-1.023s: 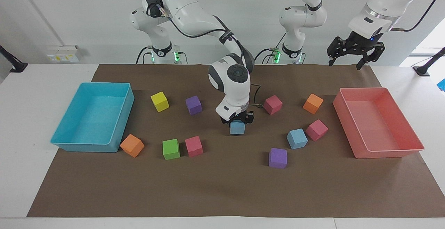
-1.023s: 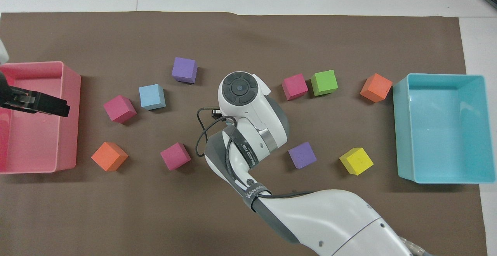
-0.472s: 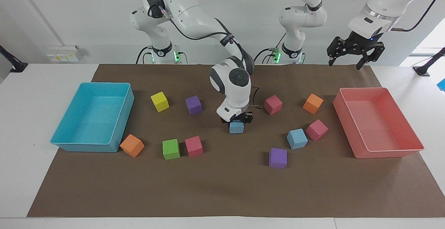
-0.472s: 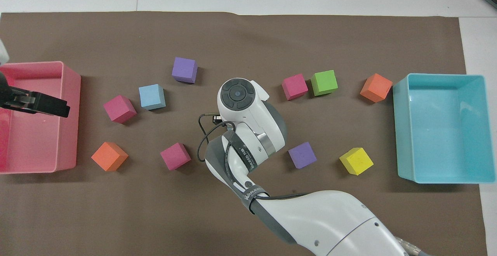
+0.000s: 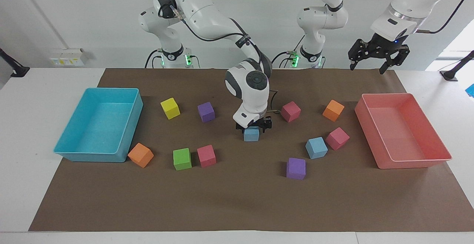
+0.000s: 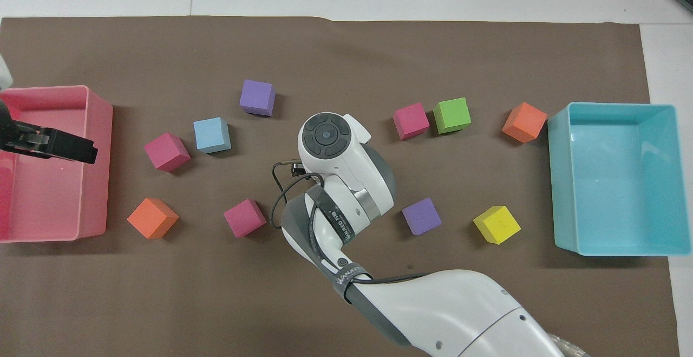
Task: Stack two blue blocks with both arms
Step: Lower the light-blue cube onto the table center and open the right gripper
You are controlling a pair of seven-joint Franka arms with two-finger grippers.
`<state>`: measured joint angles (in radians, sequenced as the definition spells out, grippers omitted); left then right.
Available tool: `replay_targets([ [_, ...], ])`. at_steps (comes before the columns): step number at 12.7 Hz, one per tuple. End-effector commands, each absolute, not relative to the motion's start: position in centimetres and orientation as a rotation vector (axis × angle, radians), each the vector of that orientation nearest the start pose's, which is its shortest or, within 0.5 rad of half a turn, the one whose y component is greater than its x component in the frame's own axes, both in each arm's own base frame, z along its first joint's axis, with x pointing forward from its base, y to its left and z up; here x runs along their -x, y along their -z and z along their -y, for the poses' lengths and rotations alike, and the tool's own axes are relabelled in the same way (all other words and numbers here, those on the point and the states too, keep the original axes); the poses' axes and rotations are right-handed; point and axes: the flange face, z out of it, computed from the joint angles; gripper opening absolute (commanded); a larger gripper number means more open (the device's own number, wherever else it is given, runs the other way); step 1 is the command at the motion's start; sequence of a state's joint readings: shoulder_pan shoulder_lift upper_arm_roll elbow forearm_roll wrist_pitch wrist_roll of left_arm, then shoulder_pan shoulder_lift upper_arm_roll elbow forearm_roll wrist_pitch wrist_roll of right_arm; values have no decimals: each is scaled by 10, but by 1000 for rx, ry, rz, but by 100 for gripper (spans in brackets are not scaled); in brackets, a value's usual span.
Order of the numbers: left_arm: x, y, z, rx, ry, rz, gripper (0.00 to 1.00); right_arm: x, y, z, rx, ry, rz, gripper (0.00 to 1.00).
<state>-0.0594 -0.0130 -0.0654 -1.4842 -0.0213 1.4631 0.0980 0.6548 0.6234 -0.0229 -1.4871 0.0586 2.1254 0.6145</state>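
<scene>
One blue block (image 5: 251, 134) rests on the brown mat at the middle of the table. My right gripper (image 5: 254, 125) is low over it, open, with a finger on either side of its top. In the overhead view the right arm's wrist (image 6: 330, 140) hides this block. The second blue block (image 5: 316, 147) (image 6: 211, 134) lies alone toward the left arm's end, beside a pink cube (image 5: 337, 138). My left gripper (image 5: 367, 67) (image 6: 65, 148) waits open and empty, raised over the middle of the pink tray.
A pink tray (image 5: 414, 160) stands at the left arm's end and a turquoise tray (image 5: 89, 157) at the right arm's end. Purple (image 5: 296, 168), pink (image 5: 290, 111), orange (image 5: 333, 110), green (image 5: 182, 159) and yellow (image 5: 170, 108) cubes lie scattered on the mat.
The right gripper and the blue block under it shifted slightly toward the robots, and its jaws spread a little wider. The left arm has not moved.
</scene>
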Motion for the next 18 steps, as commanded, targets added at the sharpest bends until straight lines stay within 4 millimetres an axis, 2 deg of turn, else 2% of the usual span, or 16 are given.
replay_targets([
  [1, -528, -664, 64, 3152, -15, -343, 100, -575, -347, -411, 3086, 51, 1, 100],
  [5, -529, -664, 65, 3152, -5, -347, 100, -579, -395, -393, 3071, 94, -54, 100],
  [7, -529, -666, 70, 3151, 6, -354, 100, -587, -420, -365, 3053, 65, -125, 100],
  [9, -530, -667, 71, 3153, 21, -338, 100, -588, -440, -345, 3033, 30, -68, 100],
  [11, -531, -667, 72, 3155, 40, -323, 100, -602, -437, -317, 2968, -16, -47, 100],
  [13, -531, -667, 72, 3155, 35, -320, 100, -610, -426, -293, 2807, -93, -7, 100],
  [14, -531, -666, 72, 3157, 30, -321, 100, -614, -423, -277, 2770, -63, 39, 100],
  [16, -529, -664, 72, 3156, 4, -323, 100, -612, -414, -265, 2665, -40, 47, 100],
  [18, -530, -666, 72, 3155, 30, -323, 100, -609, -388, -252, 2586, -36, 102, 69],
])
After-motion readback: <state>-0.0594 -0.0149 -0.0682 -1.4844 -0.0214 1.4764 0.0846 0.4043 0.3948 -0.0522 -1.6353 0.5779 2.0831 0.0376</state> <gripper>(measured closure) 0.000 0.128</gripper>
